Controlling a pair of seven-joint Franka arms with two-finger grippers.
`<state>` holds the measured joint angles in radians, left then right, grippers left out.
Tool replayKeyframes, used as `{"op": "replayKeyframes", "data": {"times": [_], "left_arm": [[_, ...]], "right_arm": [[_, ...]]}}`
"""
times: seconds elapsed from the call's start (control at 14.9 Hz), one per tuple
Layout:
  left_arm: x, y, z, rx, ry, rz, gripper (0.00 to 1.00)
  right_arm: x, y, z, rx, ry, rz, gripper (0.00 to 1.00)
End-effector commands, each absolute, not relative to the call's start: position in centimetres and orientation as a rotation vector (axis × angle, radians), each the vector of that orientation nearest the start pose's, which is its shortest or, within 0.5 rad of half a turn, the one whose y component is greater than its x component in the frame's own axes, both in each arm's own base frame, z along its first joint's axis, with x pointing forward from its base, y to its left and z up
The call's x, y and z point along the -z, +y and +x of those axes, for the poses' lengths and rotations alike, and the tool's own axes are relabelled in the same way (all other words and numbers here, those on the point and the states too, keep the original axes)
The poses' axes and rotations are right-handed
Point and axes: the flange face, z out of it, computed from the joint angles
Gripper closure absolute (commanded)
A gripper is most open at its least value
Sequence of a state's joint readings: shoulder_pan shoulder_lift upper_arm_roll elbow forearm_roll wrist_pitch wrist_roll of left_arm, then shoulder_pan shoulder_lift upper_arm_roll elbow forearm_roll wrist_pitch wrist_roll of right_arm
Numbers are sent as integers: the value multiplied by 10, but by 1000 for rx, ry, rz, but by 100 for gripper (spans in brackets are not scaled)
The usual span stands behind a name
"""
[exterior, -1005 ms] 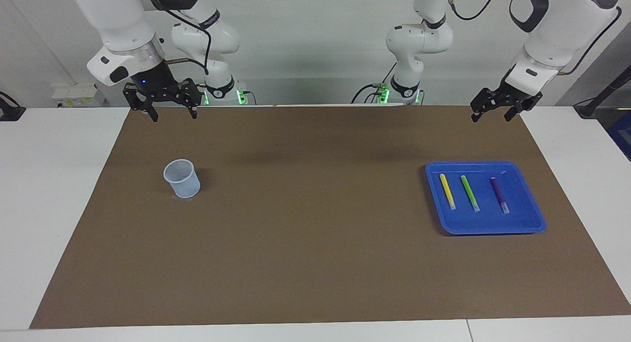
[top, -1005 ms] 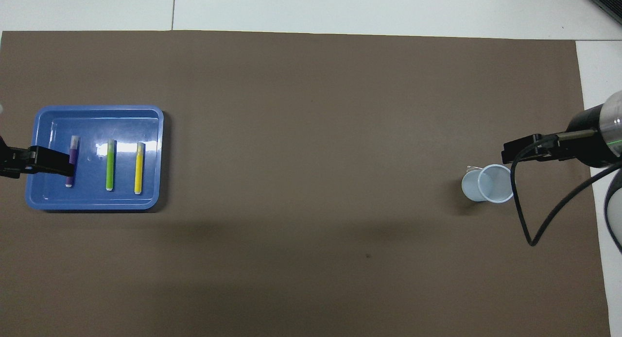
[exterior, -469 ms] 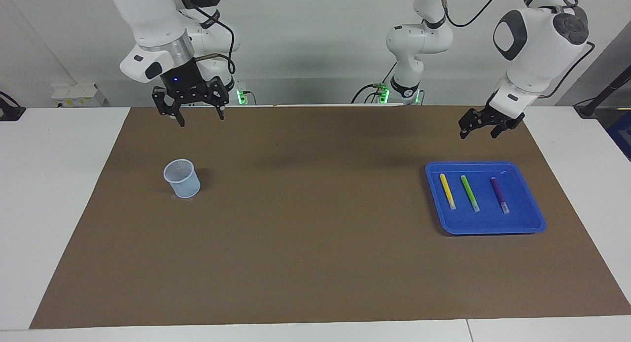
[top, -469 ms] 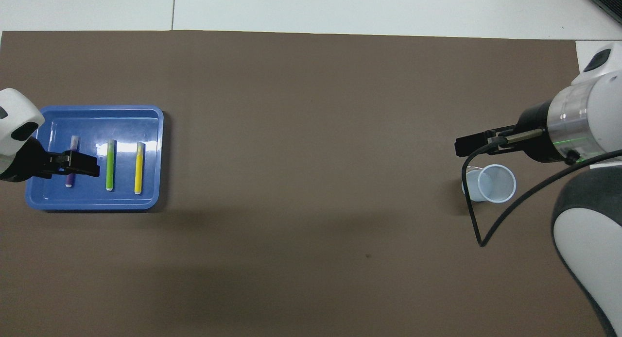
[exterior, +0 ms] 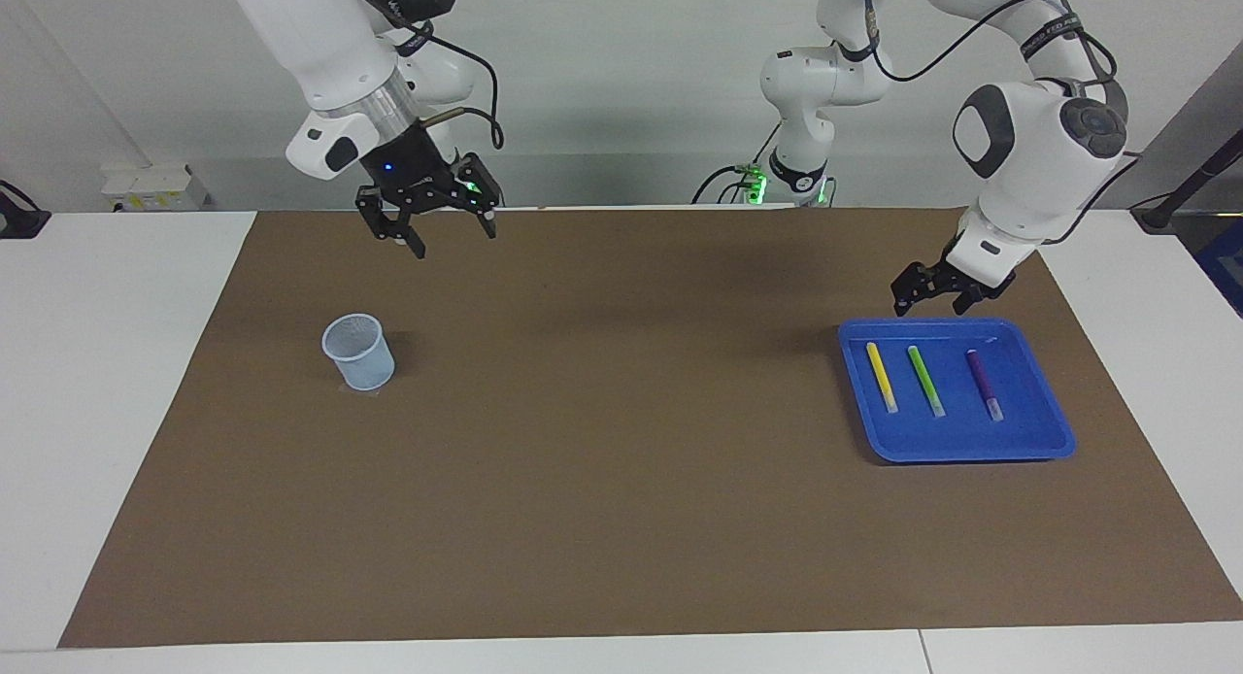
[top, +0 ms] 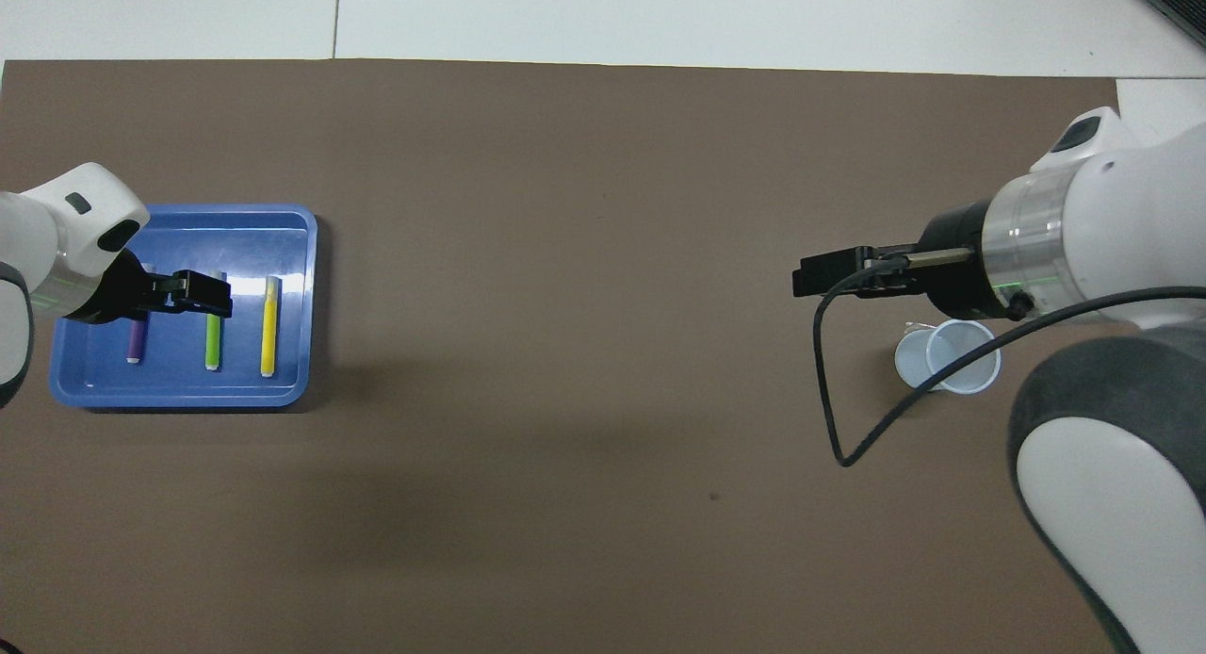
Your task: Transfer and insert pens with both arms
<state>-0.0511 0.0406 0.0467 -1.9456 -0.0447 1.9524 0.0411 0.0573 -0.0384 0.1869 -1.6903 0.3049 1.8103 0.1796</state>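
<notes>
Three pens lie side by side in a blue tray: yellow, lime green and purple. My left gripper hangs open above the tray's edge nearer the robots, clear of the pens. In the overhead view it covers the upper end of the green pen. My right gripper is open and empty, up in the air over the brown mat near the pale blue cup.
The cup stands upright on the brown mat toward the right arm's end of the table. White tabletop borders the mat. The right arm's black cable loops down beside the cup in the overhead view.
The left gripper has come down and in from beside the tray to over it. The right gripper has swung from the mat's edge toward the table's middle. Pens and cup stayed still.
</notes>
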Motion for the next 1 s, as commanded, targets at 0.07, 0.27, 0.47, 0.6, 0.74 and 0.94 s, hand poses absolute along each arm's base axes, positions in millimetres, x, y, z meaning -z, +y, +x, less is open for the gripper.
{"op": "replayKeyframes", "data": {"times": [0.07,0.27,0.47,0.6,0.74,0.94], "left_arm": [[-420,-8,567,6,36,-3188,0],[-390,-6,578,6,32,-3183,0],[-367,-5,585,7,29,-3179,1],[-351,-4,589,2,27,-3177,2],[-337,-4,593,7,26,-3174,2],[-322,-3,596,9,22,-3171,4]], "right_arm": [[-604,190,535,127,100,-2717,0],[-595,206,535,95,238,-2616,0],[-593,234,530,85,305,-2570,0],[-584,253,526,70,346,-2541,0],[-571,267,521,62,358,-2506,0],[-559,275,524,41,359,-2484,0]]}}
